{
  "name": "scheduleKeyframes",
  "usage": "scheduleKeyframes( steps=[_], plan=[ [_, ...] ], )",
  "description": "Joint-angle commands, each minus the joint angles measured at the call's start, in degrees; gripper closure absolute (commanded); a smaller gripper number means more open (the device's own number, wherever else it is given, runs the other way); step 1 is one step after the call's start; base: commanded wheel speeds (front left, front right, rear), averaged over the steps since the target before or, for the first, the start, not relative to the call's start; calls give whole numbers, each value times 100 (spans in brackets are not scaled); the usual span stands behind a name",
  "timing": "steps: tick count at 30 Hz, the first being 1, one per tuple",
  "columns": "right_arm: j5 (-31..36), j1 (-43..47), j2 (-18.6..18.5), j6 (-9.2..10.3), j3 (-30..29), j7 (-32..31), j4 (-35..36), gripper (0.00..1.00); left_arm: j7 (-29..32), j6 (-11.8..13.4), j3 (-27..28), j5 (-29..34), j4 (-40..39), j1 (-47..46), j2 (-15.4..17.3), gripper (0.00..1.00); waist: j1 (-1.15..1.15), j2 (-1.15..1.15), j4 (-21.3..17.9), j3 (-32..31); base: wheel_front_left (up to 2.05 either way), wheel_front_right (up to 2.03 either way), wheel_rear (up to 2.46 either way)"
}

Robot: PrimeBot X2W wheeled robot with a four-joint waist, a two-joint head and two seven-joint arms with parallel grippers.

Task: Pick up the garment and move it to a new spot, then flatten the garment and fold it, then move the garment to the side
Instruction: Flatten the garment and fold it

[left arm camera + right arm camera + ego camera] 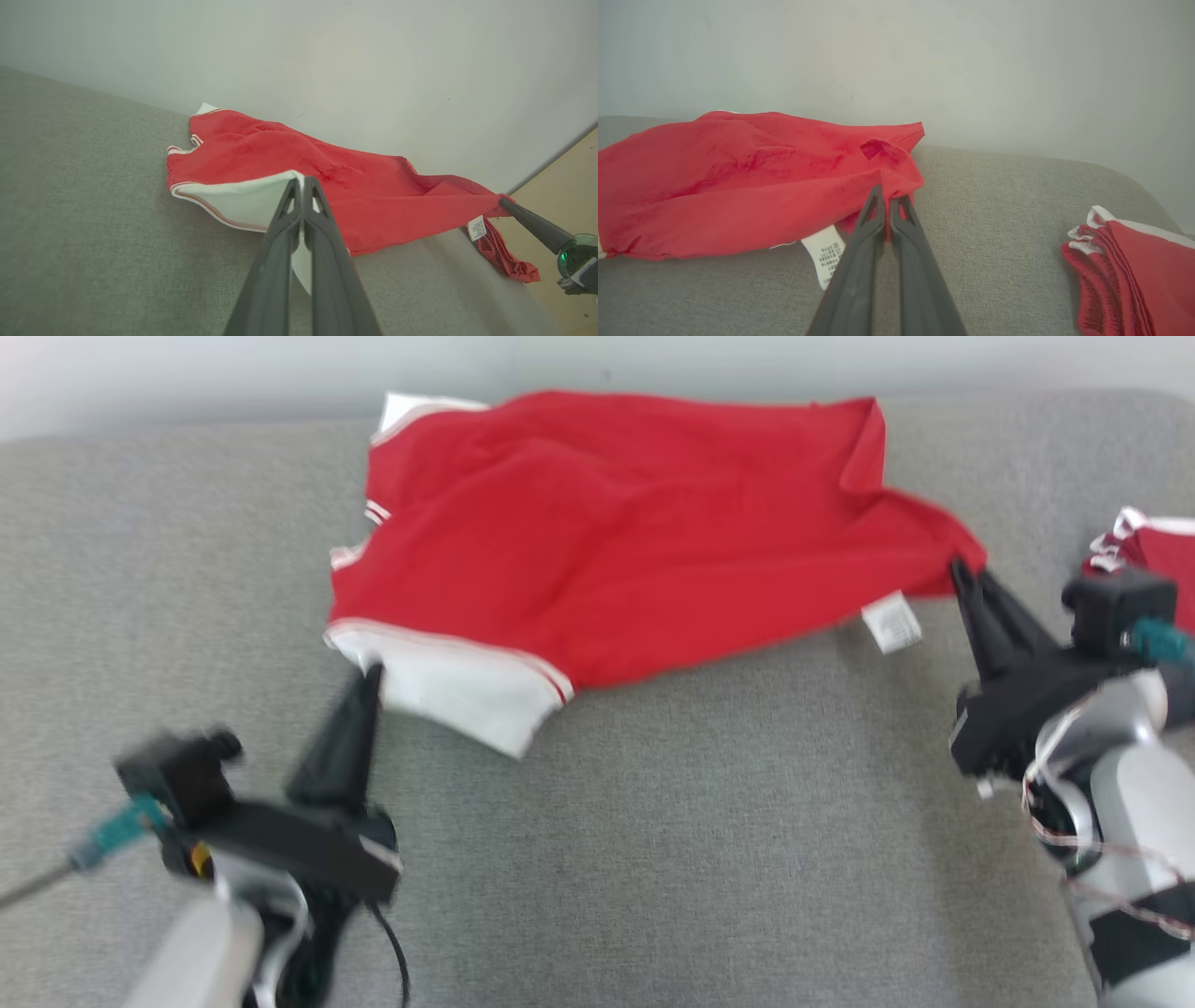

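The garment (pixel 607 532) is a red shirt with white sleeve ends and trim, spread loosely across the back of the grey cushioned surface (pixel 653 840). My left gripper (pixel 372 674) is shut on the white sleeve end (pixel 243 200) at the garment's front-left corner. At the right, my right gripper (pixel 960 569) is shut on the red corner (pixel 896 179) of the garment and holds it a little above the surface. A white care label (pixel 826 254) hangs beside the right fingers. The cloth between the two grippers is rumpled.
A pile of other red and white garments (pixel 1153 546) lies at the right edge of the surface, close to my right arm. A pale wall (pixel 597 364) runs along the back. In the left wrist view the right gripper (pixel 507 203) shows beyond the garment.
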State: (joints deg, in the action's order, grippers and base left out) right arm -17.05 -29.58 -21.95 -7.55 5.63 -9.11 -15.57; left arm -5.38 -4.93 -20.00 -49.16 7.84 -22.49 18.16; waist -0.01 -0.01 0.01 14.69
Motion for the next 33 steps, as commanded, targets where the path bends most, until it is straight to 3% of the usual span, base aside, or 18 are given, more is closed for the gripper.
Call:
scheduleKeyframes(
  steps=[1,7,14,24,33],
  plan=[
    [14,186,80,15,-69,-33,54,100,43,30,-51,-21,-30,207,-5,100,1,1,93,-186,0,0,0],
    [-86,823,255,15,-311,-202,233,100,256,126,-211,-239,-178,908,-3,100,1,1,109,-289,0,0,0],
    [12,1326,313,15,-457,-553,282,100,922,151,-276,-816,-361,1591,170,100,1,1,160,-368,0,0,0],
    [-159,1770,565,15,-919,-767,369,100,1327,76,274,-2031,-1049,2321,396,100,1,1,246,-534,0,0,0],
    [-359,2612,951,16,-1363,-1519,1031,100,1831,126,465,-2839,-1896,3214,719,100,1,1,218,-694,0,0,0]
  ],
)
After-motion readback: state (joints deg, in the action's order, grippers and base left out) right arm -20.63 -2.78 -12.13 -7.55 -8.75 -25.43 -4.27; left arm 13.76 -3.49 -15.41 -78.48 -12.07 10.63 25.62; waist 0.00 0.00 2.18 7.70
